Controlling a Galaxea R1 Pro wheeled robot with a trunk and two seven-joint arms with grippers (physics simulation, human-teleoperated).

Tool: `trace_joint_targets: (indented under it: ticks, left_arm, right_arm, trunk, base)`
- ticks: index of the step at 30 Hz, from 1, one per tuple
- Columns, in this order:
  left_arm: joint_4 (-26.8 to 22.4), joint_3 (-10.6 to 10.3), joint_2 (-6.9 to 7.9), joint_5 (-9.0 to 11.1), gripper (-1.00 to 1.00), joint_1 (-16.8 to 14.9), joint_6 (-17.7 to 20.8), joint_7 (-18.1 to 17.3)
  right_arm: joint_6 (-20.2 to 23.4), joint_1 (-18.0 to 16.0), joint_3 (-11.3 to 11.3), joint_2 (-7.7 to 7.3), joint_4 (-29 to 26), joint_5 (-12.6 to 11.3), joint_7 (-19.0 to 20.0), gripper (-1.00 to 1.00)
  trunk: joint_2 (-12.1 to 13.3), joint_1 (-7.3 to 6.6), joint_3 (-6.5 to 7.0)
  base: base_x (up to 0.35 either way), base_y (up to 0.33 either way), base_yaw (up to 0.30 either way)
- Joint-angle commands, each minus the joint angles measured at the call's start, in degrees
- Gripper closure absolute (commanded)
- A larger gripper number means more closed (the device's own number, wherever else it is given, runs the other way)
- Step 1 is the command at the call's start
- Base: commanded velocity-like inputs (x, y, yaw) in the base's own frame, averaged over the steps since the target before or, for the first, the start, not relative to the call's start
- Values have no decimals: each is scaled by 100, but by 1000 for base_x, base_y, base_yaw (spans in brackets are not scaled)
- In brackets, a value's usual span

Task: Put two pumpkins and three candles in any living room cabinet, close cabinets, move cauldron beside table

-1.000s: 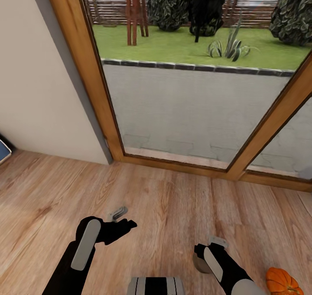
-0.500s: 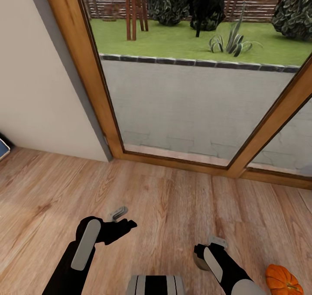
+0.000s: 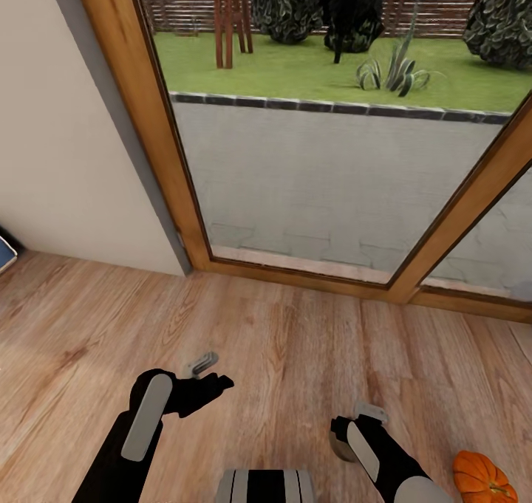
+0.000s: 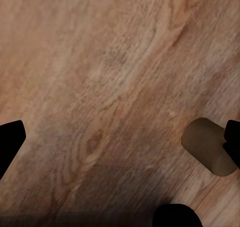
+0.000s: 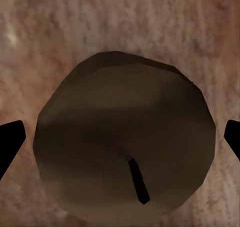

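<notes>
In the head view the robot faces a large glass door in a warm wood frame, with a pale wall at nine o'clock and a lawn with shrubs beyond the pane. Both arms reach down over the plank floor. The left gripper sits at about seven o'clock, its dark fingers pointing toward one o'clock; in the left wrist view its jaws stand wide apart at the picture's edges with only bare floor between them, and a grey-beige rounded patch lies just beside one fingertip; what it is cannot be told. The right gripper hangs at about five o'clock, pointing down at the floor. The right wrist view looks straight down on a candle, a stubby grey-beige cylinder standing upright with its long axis vertical and its flat round top facing the camera, a short dark wick showing on that top. The jaws stand open on either side of the candle, clear of its sides. A pumpkin, bright orange and ribbed, rests on the floor at the four o'clock corner of the head view, near the right forearm.
</notes>
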Motion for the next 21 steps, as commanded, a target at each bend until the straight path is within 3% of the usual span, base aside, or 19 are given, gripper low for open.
trace_joint_targets:
  ticks: [1,21]
  left_arm:
    - [-5,4,-3,60,-100,-2,14,59]
    - [-5,6,-3,60,-100,-2,14,60]
  right_arm:
    - [19,-1,34,-5,-11,-55,-50,-100]
    - [50,-1,6,-5,-9,-64,-43,-100]
  trunk:
    - [-3,2,-26]
    - [-8,12,-115]
  base:
    - [0,0,0]
    - [0,0,0]
